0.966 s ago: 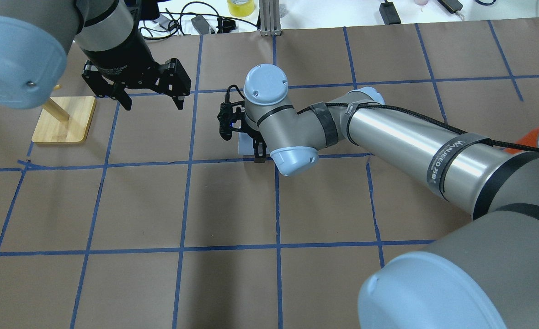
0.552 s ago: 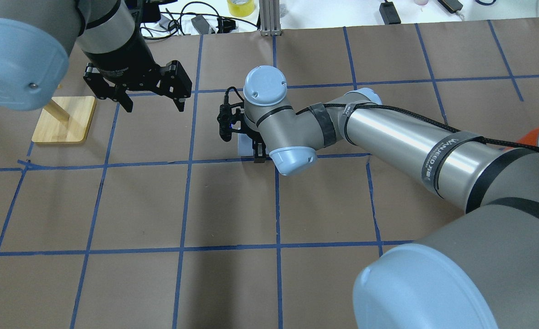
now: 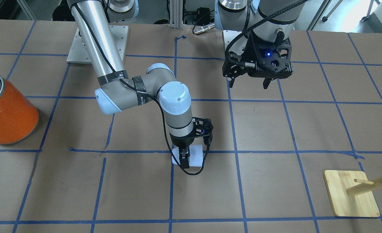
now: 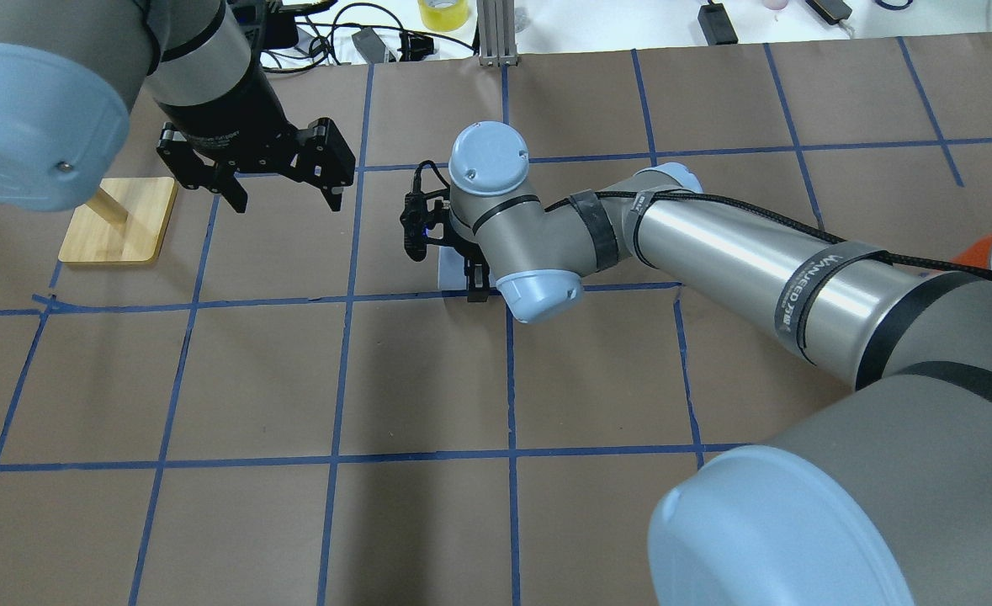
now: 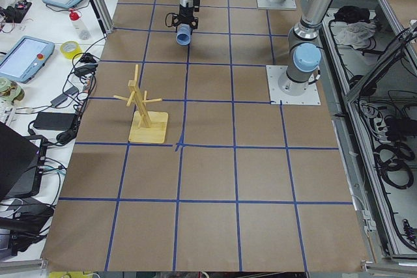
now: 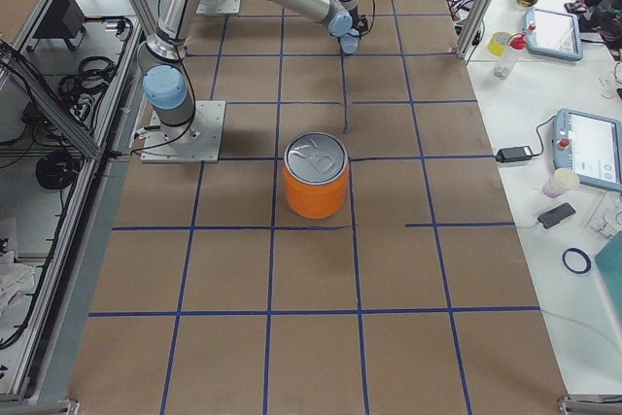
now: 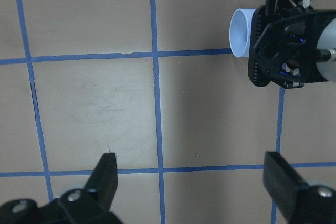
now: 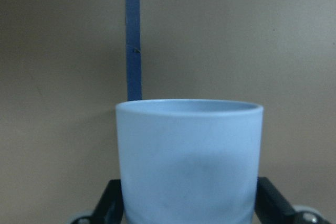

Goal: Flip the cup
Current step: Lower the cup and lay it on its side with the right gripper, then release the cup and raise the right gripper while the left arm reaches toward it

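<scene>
Cup let go between right hand's opening fingers, rim away from wrist; left hand spread, apart.

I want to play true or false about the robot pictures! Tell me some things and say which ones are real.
1. The right tool is letting go of the cup. True.
2. The left tool is squeezed shut. False: it is open and holds nothing.
3. The orange can lies on its side. False: it stands upright, lid on top.
4. The wooden stand is well apart from the cup. True.
</scene>
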{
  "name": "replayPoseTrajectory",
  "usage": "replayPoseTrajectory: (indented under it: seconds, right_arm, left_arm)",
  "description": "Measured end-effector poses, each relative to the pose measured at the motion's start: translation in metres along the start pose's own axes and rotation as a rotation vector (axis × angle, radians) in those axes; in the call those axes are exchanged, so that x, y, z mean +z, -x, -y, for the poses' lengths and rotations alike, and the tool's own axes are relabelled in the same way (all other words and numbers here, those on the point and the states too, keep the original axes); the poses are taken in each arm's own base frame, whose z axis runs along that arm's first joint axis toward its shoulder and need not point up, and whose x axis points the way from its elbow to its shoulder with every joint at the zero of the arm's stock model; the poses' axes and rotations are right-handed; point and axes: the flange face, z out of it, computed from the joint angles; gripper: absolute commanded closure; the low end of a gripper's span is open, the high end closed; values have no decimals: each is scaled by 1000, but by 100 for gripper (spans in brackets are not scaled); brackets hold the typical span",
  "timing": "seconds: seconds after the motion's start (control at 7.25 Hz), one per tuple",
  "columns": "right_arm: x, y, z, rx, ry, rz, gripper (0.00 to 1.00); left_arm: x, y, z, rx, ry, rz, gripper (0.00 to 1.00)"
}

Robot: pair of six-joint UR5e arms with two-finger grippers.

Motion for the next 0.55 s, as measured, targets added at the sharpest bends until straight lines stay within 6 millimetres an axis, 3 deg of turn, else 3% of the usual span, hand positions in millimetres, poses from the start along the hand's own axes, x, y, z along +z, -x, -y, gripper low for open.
replayPoseTrajectory:
  seconds: [0.28,0.55]
  right_arm:
    - [-47,2,-4,13,-1,-12,0]
    - [-114,0,-19,73,4,-36,0]
  left_arm:
    - [2,0,1,0,4,0,0]
    - [10,1,3,1,20,-8,0]
